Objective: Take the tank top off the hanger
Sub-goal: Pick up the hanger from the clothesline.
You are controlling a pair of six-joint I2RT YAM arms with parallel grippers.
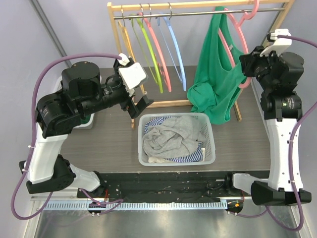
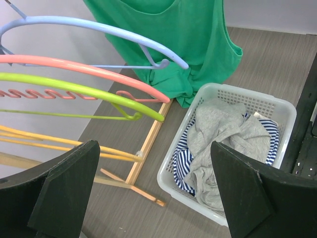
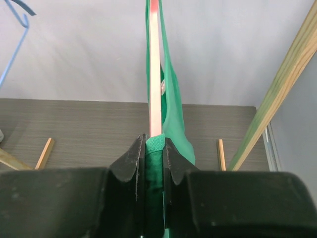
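Note:
A green tank top (image 1: 215, 74) hangs on a pink hanger (image 1: 233, 44) at the right end of the wooden rack, its lower part bunched up. At the hanger's lower right end, my right gripper (image 1: 245, 70) is shut on the tank top's fabric. In the right wrist view the gripper (image 3: 154, 158) pinches a fold of the tank top (image 3: 173, 119) between its pads. The hanger (image 3: 154, 74) rises straight up from that fold. My left gripper (image 1: 138, 106) is open and holds nothing, hovering left of the basket. In the left wrist view the gripper (image 2: 153, 193) faces the tank top (image 2: 183, 39).
A white basket (image 1: 178, 160) holding grey and striped clothes sits at the table's middle. Several bare hangers, yellow (image 1: 126, 39), green (image 1: 151, 54), pink (image 1: 161, 54) and blue (image 1: 177, 49), hang on the rack's rail (image 1: 198, 5). The rack's wooden foot (image 2: 148, 144) lies beside the basket (image 2: 173, 163).

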